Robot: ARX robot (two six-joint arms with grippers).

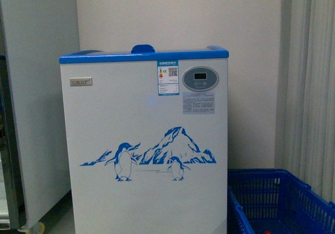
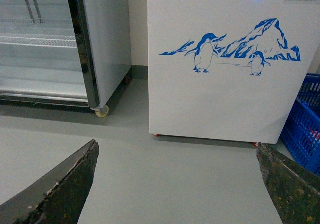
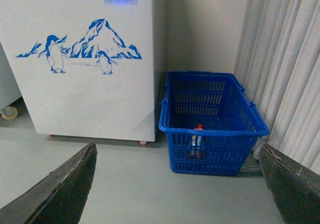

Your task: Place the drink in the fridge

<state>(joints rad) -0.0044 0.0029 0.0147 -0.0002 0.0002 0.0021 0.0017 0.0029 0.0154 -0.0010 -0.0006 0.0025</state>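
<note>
The fridge (image 1: 144, 140) is a white chest freezer with a blue top rim and a penguin-and-mountain graphic, straight ahead in the front view. It also shows in the left wrist view (image 2: 225, 103) and the right wrist view (image 3: 90, 98). The drink (image 3: 198, 139), a small bottle with a red cap, stands inside the blue lattice crate (image 3: 212, 129) on the floor beside the fridge, partly hidden by the crate wall. My left gripper (image 2: 177, 184) is open and empty above bare floor. My right gripper (image 3: 177, 184) is open and empty, short of the crate.
A tall grey-white cabinet (image 1: 36, 98) stands left of the fridge, its glass-door shelving (image 2: 40, 43) showing in the left wrist view. The crate's corner shows in the front view (image 1: 277, 202). Pale curtains (image 3: 285, 68) hang beside the crate. The floor (image 2: 150, 169) is grey.
</note>
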